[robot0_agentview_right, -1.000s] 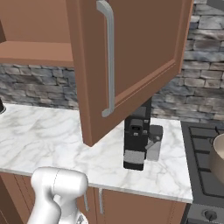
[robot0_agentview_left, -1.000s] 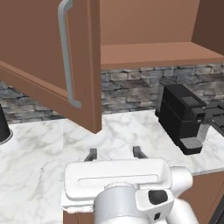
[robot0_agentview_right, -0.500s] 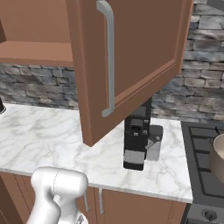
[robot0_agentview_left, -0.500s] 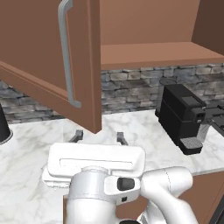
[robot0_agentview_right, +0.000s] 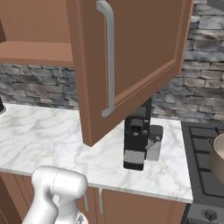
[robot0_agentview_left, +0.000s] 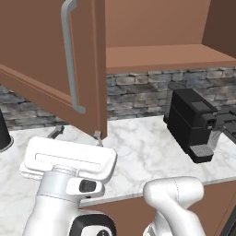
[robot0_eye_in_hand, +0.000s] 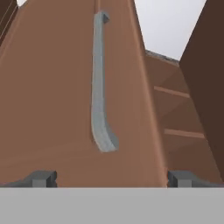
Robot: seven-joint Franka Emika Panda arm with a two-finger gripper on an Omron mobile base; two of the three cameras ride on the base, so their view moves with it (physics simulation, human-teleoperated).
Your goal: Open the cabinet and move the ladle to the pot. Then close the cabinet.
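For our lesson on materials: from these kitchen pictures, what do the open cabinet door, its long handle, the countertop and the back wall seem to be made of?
Cabinet door: reddish-brown, probably wood with a matte finish; no grain is visible.
Handle: likely brushed metal, going by its silver-grey satin sheen.
Countertop: marble or a marble-look slab, white with grey veining.
Back wall: rough grey stone blocks with uneven joints.

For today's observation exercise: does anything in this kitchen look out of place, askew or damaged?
Nothing looks damaged or spilled. The cabinet door hangs open over the counter. The coffee machine stands upright, and the open gripper holds nothing.
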